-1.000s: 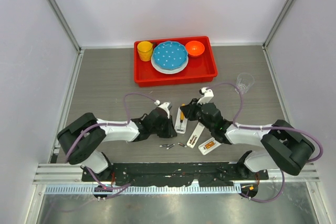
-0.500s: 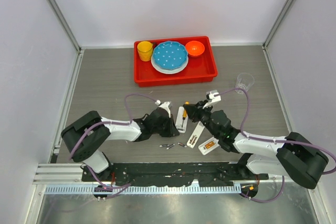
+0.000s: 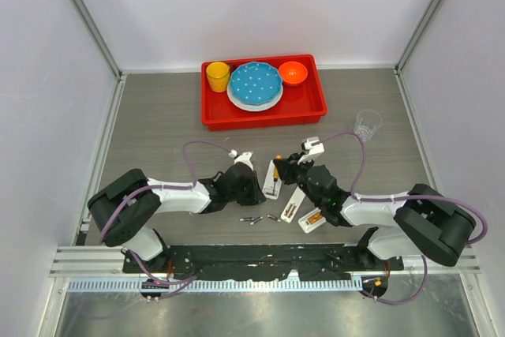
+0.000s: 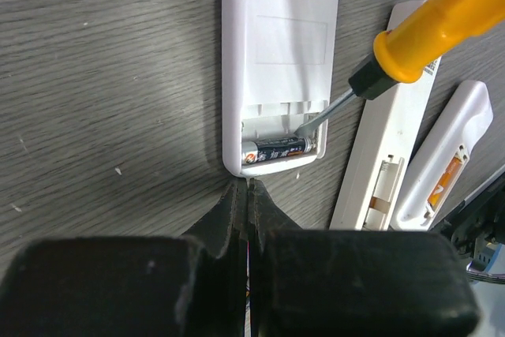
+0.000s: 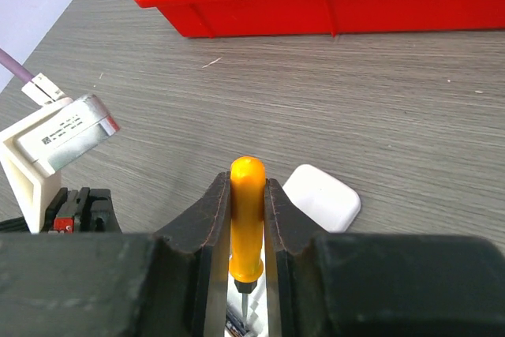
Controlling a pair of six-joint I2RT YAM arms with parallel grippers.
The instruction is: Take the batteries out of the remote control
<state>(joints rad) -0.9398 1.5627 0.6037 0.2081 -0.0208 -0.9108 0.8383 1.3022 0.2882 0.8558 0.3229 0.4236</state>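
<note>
The open remote control point(image 4: 280, 61) lies on the counter point(image 3: 158, 132) between my two wrists, back side up, its cover off. Beyond its far end the counter runs bare up to the red tray point(image 3: 260, 118), and to its left there is broad bare wood as far as the side wall. To its right the room is tighter. A second white remote point(image 4: 387, 140) lies just beside it, and a third white piece point(image 4: 446, 159) with something orange in it lies just past that. Well off to the right a clear cup point(image 3: 367, 124) stands near the wall. On the near side of the open remote, toward my bases, three loose batteries point(image 3: 251, 219) lie on the counter.

My left jaws are pressed together with nothing between them. Their tips sit right at the open remote's compartment end, and I cannot tell whether they touch its edge.

My right jaws are clamped on the orange handle of the screwdriver point(image 5: 247, 222). It slants down over the open remote, and its metal tip reaches into the open compartment. One dark battery point(image 4: 276, 148) lies there crosswise, and the tip rests against its right end.
</note>
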